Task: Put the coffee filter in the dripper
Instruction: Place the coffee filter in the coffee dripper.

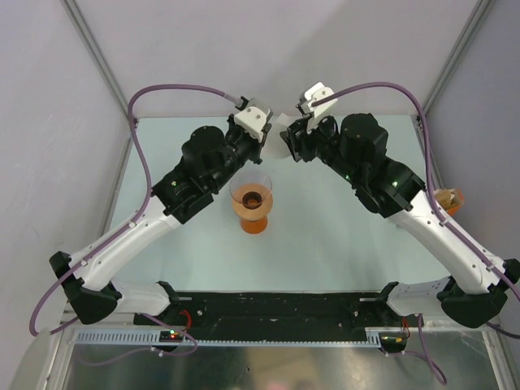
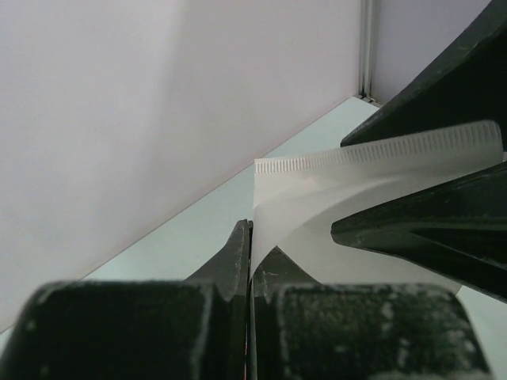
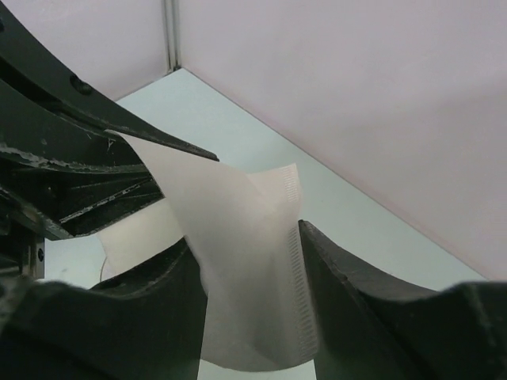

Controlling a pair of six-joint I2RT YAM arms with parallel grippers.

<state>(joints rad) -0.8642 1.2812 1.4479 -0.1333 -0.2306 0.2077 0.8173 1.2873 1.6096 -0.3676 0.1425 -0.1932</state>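
The coffee filter (image 1: 280, 134) is a thin white paper cone held in the air between both grippers, behind and above the dripper. The dripper (image 1: 251, 195) is a clear funnel on an orange base and stands upright on the table. My left gripper (image 1: 268, 140) is shut on one edge of the filter (image 2: 317, 198); its jaws pinch the paper (image 2: 252, 245). My right gripper (image 1: 291, 140) is closing on the filter (image 3: 238, 309) between its fingers (image 3: 247, 237). The jaws stand apart and the paper bows between them, touching both.
A tan-and-white stack of paper fans (image 1: 448, 199) sits at the right edge of the table. Pale enclosure walls (image 1: 268, 49) stand close behind the grippers. Purple cables (image 1: 175, 91) arch over both arms.
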